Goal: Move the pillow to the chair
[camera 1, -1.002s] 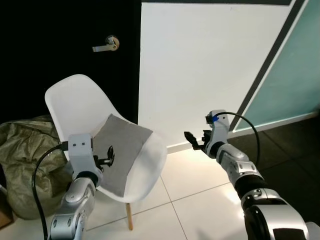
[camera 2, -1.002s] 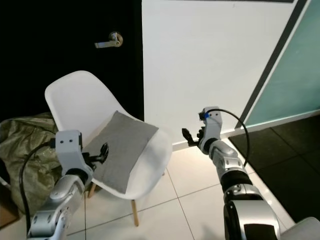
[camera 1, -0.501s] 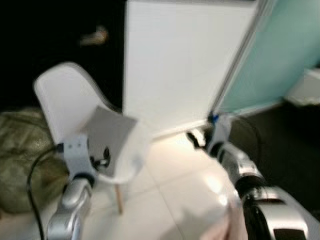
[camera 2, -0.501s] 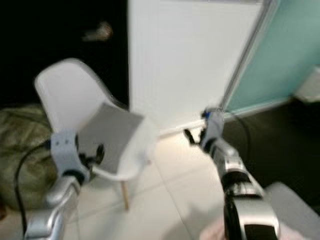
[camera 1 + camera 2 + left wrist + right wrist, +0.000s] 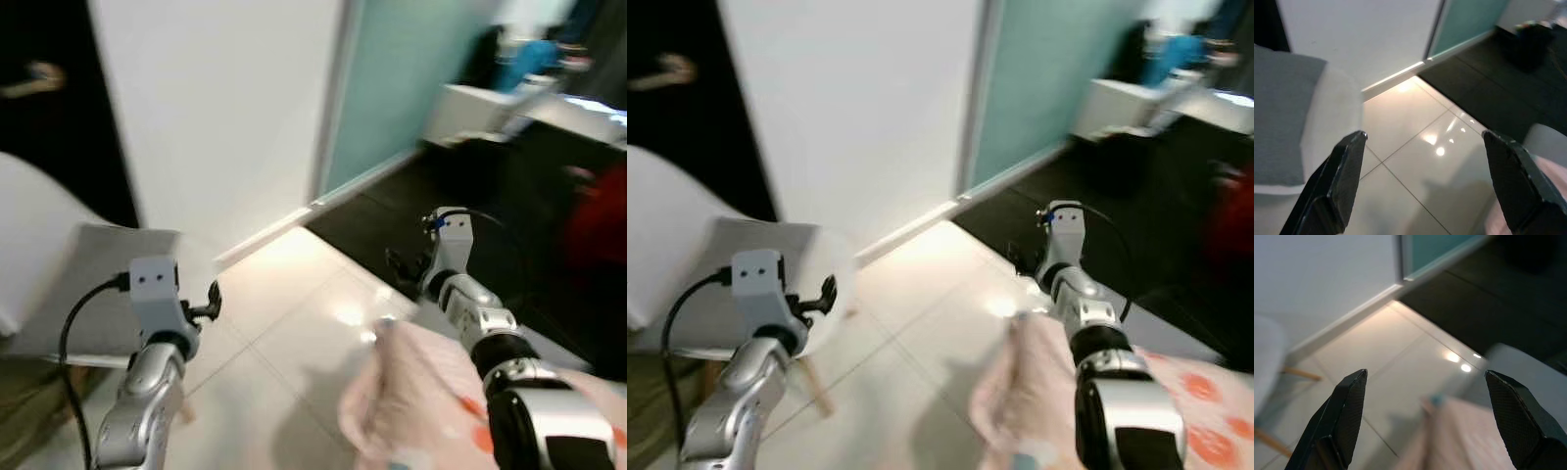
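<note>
A grey pillow (image 5: 98, 279) lies on the seat of the white chair (image 5: 24, 206) at the left; the pillow (image 5: 1278, 112) also appears in the left wrist view. My left gripper (image 5: 210, 300) hovers just right of the chair's front rim, open, with nothing between its fingers (image 5: 1347, 171). Out to the right my right gripper (image 5: 402, 264) hangs over the floor tiles, open and holding nothing. The head views are blurred.
A pink cloth with orange spots (image 5: 431, 392) bulges up at the bottom right, under the right arm. Behind stand a white wall, a black door with a handle (image 5: 29, 78) and a teal glass panel (image 5: 421, 78). Dark flooring and a white table (image 5: 480, 98) lie further right.
The whole picture has swung right: the chair and pillow slid to the left edge, and the pink cloth and dark room came into view. Both grippers hold as before.
</note>
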`<state>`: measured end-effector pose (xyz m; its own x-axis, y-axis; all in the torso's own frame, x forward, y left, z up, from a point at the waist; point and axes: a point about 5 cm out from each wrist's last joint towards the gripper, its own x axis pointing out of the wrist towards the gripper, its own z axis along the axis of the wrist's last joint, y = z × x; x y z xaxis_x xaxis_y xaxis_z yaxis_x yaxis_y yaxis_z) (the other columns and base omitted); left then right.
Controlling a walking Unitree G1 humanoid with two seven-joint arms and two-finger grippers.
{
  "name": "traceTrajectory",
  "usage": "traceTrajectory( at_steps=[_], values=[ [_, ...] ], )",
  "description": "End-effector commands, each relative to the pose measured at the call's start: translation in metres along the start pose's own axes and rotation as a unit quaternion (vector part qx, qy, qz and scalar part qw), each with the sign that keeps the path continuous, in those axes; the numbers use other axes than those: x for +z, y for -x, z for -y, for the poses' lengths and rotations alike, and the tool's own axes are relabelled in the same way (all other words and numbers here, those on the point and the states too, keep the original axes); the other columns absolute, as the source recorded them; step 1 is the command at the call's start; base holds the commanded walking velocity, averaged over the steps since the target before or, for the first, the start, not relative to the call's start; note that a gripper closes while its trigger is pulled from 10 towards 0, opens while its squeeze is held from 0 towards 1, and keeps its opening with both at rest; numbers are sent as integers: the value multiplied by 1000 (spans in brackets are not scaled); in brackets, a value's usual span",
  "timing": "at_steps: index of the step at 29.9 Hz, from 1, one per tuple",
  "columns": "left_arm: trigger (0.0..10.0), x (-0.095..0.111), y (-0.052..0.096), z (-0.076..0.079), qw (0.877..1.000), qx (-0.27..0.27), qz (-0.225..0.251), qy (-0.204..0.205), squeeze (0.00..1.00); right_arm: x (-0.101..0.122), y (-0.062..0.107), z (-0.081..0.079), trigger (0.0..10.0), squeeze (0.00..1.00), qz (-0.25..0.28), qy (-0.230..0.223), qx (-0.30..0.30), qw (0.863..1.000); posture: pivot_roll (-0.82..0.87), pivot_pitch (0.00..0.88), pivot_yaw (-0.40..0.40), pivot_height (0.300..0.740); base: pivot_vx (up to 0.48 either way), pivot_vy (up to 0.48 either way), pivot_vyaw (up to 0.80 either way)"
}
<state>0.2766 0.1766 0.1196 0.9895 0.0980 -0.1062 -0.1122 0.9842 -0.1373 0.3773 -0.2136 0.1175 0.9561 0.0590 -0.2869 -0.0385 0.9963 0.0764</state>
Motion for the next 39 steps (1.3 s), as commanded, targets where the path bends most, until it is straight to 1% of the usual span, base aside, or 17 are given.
traceTrajectory(
  at_steps=[1,8,10,16,22,30,36,39],
  values=[
    [10000,-3,0,0,1000,1,-7,1,0,-3,0,1,10000,0,-11,0,-6,1000,-145,0,-94,740,-480,0,-744],
    [10000,-3,-1,-2,1000,3,-6,2,0,-4,-1,0,10000,0,-13,-1,-9,1000,-143,0,-95,740,0,0,-744],
    [10000,-2,-1,-2,1000,4,-5,3,0,-4,-1,-1,10000,0,-14,-2,-10,1000,-142,0,-97,740,-480,0,-744],
    [10000,-2,0,-5,1000,8,-5,2,0,-4,-1,-2,10000,0,-15,-2,-13,1000,-141,0,-101,740,0,0,-744],
    [10000,-2,0,-5,1000,7,-5,3,0,-3,-1,-1,10000,0,-14,-1,-16,1000,-137,0,-102,740,-196,0,-742],
    [10000,-2,3,-6,1000,5,-1,7,0,-3,-2,-1,10000,0,-15,1,-19,1000,-139,0,-102,740,0,0,-744],
    [10000,-5,6,-13,1000,10,-4,-2,0,-9,-1,-4,10000,0,-22,-6,-18,1000,-135,0,-88,740,0,0,-742],
    [10000,-8,5,-24,999,24,-12,-18,0,-13,-2,-8,10000,0,-22,-10,-13,1000,-120,0,-74,740,0,0,-742]
  ],
)
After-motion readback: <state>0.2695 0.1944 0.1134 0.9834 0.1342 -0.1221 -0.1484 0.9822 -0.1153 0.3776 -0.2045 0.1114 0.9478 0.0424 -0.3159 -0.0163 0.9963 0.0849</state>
